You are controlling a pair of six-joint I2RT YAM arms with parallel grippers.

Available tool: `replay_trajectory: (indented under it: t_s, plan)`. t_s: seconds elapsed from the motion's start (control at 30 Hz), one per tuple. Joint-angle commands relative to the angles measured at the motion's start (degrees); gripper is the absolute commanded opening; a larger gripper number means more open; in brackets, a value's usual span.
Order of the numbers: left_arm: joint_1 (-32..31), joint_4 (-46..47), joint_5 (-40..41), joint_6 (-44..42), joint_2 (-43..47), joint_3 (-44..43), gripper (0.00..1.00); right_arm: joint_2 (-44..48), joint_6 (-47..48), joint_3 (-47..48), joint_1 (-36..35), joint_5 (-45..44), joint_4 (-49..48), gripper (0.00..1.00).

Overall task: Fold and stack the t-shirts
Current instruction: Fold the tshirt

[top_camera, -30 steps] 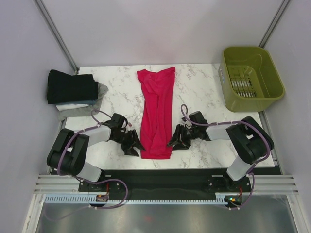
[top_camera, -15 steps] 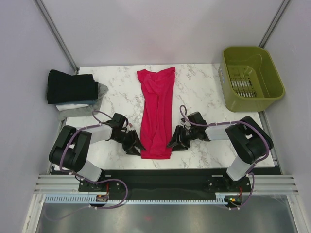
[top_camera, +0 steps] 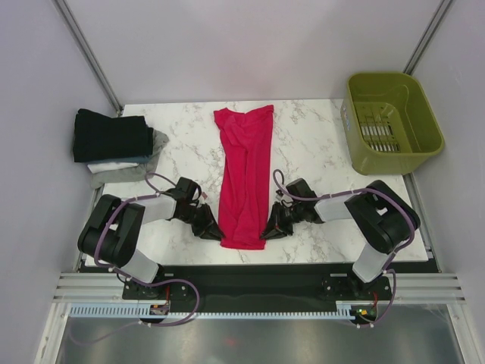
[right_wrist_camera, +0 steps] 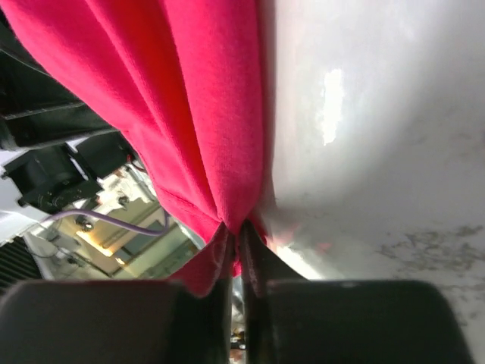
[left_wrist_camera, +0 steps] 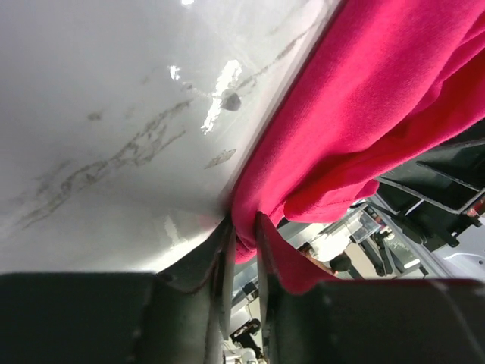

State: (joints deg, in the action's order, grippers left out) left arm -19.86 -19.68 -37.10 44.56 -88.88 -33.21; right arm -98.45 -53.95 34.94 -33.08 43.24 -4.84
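A crimson-pink t-shirt (top_camera: 245, 174) lies folded into a long narrow strip down the middle of the marble table. My left gripper (top_camera: 214, 232) is shut on its near left corner; the cloth (left_wrist_camera: 364, 114) bunches between the pads (left_wrist_camera: 227, 262). On the opposite side, my right gripper (top_camera: 267, 231) is shut on the near right corner, with the cloth (right_wrist_camera: 189, 98) pinched tight between its fingers (right_wrist_camera: 250, 262). A stack of folded t-shirts, black (top_camera: 111, 135) on top of white and grey ones (top_camera: 125, 167), sits at the back left.
An olive-green plastic basket (top_camera: 392, 121) stands at the back right, partly off the table's edge. The table's front edge (top_camera: 250, 262) runs just in front of both grippers. Bare marble (top_camera: 318, 136) lies between the shirt and the basket.
Both grippers have slid inward to the shirt's near corners and closed on the cloth. The shirt itself has hardly shifted.
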Motion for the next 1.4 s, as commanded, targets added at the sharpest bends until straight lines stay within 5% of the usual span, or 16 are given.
replay_trajectory:
  t_s: [0.0,0.13,0.57,1.13,1.17,1.23,1.3,1.37]
  plan:
    - [-0.18,2.54,3.35,0.71,-0.06,1.04,0.2,-0.25,0.43,1.89,-0.76,-0.35,-2.19,0.06]
    - [-0.27,2.46,2.82,0.27,0.99,-0.18,0.02,2.99,3.59,2.77,-0.67,-1.49,0.53,0.0]
    - [1.04,-7.47,1.07,-9.65,0.47,-23.11,0.02,10.48,13.44,15.13,9.6,-2.2,14.33,0.0]
    - [9.22,-11.61,1.07,-15.81,-33.51,-69.95,0.03,-18.86,16.51,50.66,15.59,-5.88,9.94,0.0]
    - [9.22,-10.91,1.07,-16.6,-35.12,-71.63,0.08,-19.84,16.86,52.23,15.94,-6.5,9.94,0.03]
    - [9.22,-10.46,0.71,-17.74,-38.97,-76.55,0.38,-21.86,20.09,54.43,16.46,-7.38,10.11,0.39]
    - [9.48,-10.82,1.5,-18.62,-39.0,-79.01,0.47,-20.74,21.69,55.06,17.17,-8.61,11.51,0.54]
    - [10.1,-11.08,1.59,-18.81,-36.21,-78.15,0.51,-18.98,23.8,54.28,18.57,-9.05,12.83,0.58]
